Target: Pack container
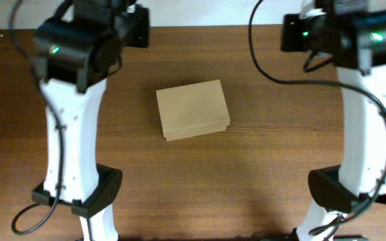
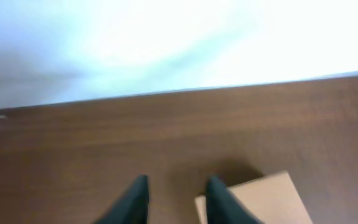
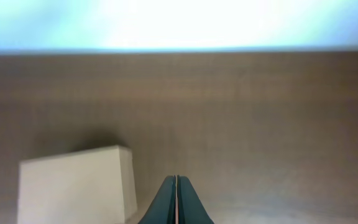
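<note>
The container (image 1: 193, 110) is a small light-brown cardboard box lying closed on the wooden table, in the middle between the two arms. It also shows in the left wrist view (image 2: 263, 202) at the lower right and in the right wrist view (image 3: 73, 183) at the lower left. My left gripper (image 2: 176, 190) is open and empty, raised above the table, its right finger over the box's near corner in view. My right gripper (image 3: 176, 180) is shut and empty, raised to the right of the box. Neither touches the box.
The brown wooden table (image 1: 260, 167) has its far edge along the top of the overhead view. The arm bases stand at the front left (image 1: 79, 191) and front right (image 1: 347, 191). Cables hang by both arms.
</note>
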